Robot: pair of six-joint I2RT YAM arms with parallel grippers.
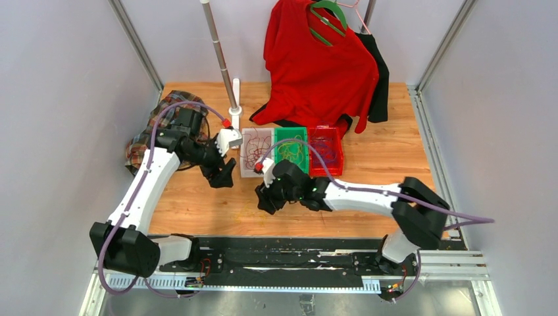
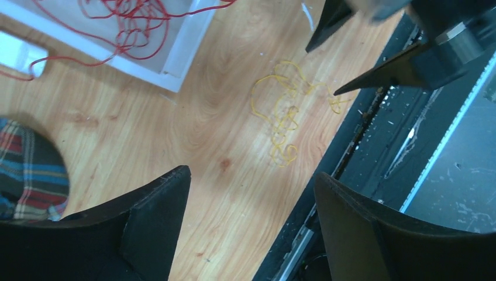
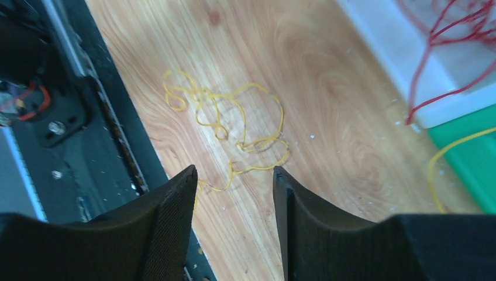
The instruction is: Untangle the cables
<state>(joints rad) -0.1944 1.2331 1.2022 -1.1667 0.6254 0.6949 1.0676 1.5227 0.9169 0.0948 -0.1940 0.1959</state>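
Desk layout, read left to right, with every position given relative to the white tray. Well to the left of the white tray lies a plaid cloth. Just off the tray's near left corner hangs the left hand; its 2 fingers stand wide apart and grip nothing. The white tray itself holds the dark red cables in a loose tangle. In front of the tray, close to the black rail at the desk's near edge, a loose yellow cable lies in open loops on the bare wood. The right hand is poised directly above this cable, in front of the tray's right corner. Its fingers are parted by a narrower gap and hold nothing. Against the white tray's right side sits a green tray with yellow cables. 1 place further right sits a red tray with purple cables. Behind the trays hangs a red garment.
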